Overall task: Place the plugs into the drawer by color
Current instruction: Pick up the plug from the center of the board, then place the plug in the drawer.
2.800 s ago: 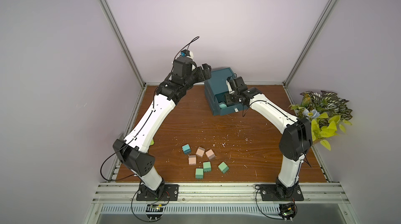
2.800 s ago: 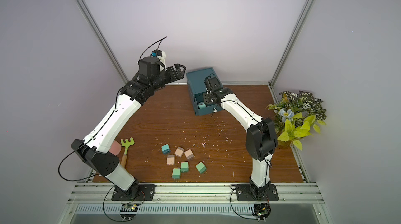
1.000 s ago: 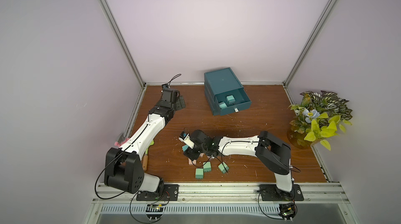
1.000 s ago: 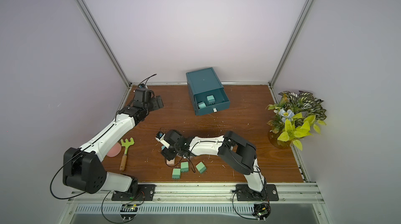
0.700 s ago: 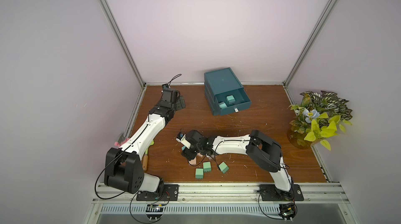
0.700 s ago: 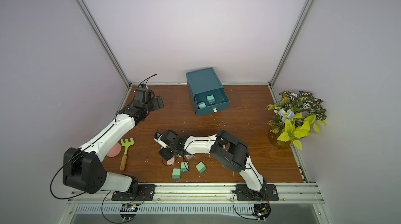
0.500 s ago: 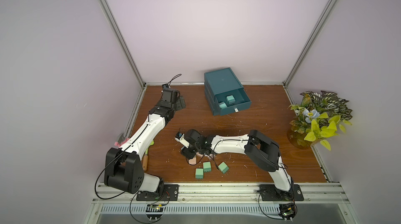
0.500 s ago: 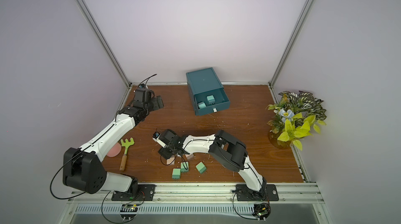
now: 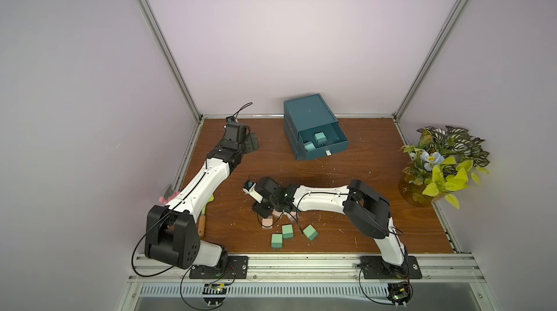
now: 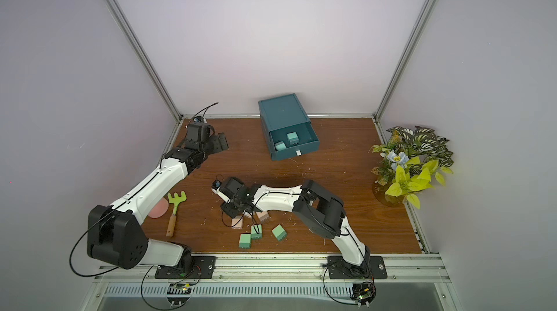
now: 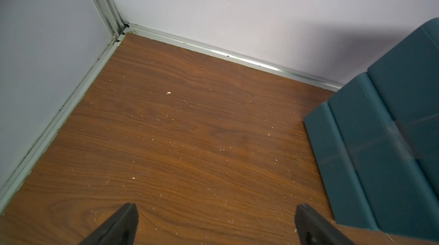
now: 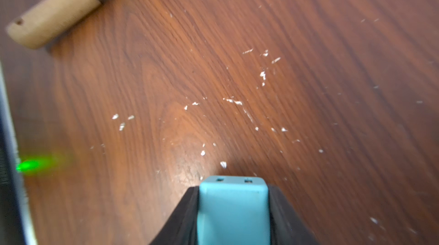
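Because the open drawer (image 9: 334, 146) holds two teal-blue plugs (image 9: 320, 137), my right gripper (image 12: 234, 190) pinches the third teal-blue plug (image 12: 234, 210); left gripper (image 11: 215, 210) spread, idle.

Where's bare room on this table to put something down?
Bare wood lies between the cabinet and the plant, and at the back between the left gripper and the cabinet. Front middle is crowded: loose plugs lie around the right gripper, which grips a teal plug.

plant (image 9: 443, 167): right edge | green rake (image 10: 177, 198): left side | pink object (image 10: 158, 210): beside rake
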Controlling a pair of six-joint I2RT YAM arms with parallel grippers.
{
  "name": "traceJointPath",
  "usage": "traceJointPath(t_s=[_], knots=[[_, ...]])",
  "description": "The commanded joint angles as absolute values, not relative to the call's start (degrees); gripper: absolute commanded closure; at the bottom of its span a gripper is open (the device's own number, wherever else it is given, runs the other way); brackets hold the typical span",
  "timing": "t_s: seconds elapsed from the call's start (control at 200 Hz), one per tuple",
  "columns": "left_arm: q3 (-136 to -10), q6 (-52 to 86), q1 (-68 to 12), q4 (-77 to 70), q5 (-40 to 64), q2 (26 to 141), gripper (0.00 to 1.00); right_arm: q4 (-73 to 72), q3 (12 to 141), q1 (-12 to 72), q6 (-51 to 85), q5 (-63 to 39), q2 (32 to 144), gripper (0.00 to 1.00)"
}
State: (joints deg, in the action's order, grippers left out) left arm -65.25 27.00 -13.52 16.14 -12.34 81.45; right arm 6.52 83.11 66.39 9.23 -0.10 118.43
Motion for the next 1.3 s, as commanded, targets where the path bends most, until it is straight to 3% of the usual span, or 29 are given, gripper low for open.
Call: traceJointPath(t_s=[0.0, 0.485, 0.856, 1.291], knots=[[-69.0, 26.4, -13.3, 15.9, -8.7, 80.9, 0.01, 6.3, 84.6, 63.3, 10.6, 2.1, 109.0, 0.65], [-88.9, 24.6, -20.2, 17.0, -5.6, 95.4, 0.01, 11.0, 77.8, 41.6, 5.1, 13.0, 85.8, 0.66], [-107.7, 22.2, -25.2, 19.2, -2.2, 110.6, 0.00, 15.8, 83.0, 28.9, 1.7, 14.3, 89.1, 0.66], [-117.8, 24.7, -25.8, 20.1, 6.3, 121.7, 0.00, 15.4, 82.9, 26.0, 1.0, 15.3, 92.1, 0.63]])
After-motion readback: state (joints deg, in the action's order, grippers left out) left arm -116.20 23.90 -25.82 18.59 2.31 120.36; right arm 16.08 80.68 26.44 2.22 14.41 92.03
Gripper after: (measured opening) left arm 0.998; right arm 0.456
